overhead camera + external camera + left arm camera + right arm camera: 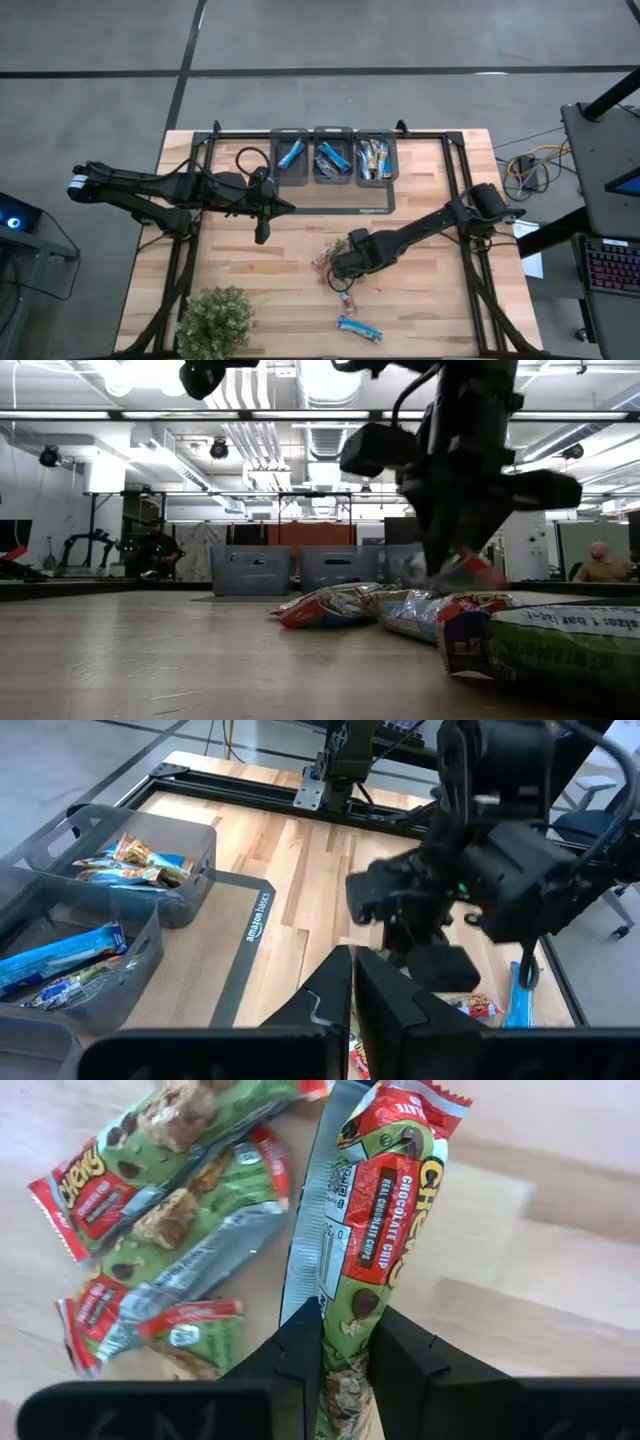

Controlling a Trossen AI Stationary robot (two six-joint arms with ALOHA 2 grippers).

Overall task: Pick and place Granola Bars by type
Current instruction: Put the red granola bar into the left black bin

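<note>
Several loose granola bars in green-and-red wrappers point(150, 1210) lie flat on the wooden table point(420, 310) near its middle. My right gripper point(347, 1320) points down over them, shut on one green-and-red bar point(385, 1190). Another multicoloured bar point(347, 300) and a blue bar point(358, 328) lie nearer the front edge. Three grey bins stand at the far side: two hold blue bars point(291, 152) point(332, 158), and the third holds multicoloured bars point(375, 158). My left gripper point(353, 952) hovers shut left of centre, holding nothing. My right gripper pinches the green-and-red bar near its middle, between its two fingers, one on each long side. The fingers come from above, pointing down, and lie across the bar. In the low view the bar point(468, 572) shows raised above the bars lying on the table.
A leafy green plant point(215, 320) stands at the front left corner. A dark mat edge point(370, 210) runs in front of the bins. Black frame rails point(465, 190) run along the table's sides. Bare wood lies between the two arms.
</note>
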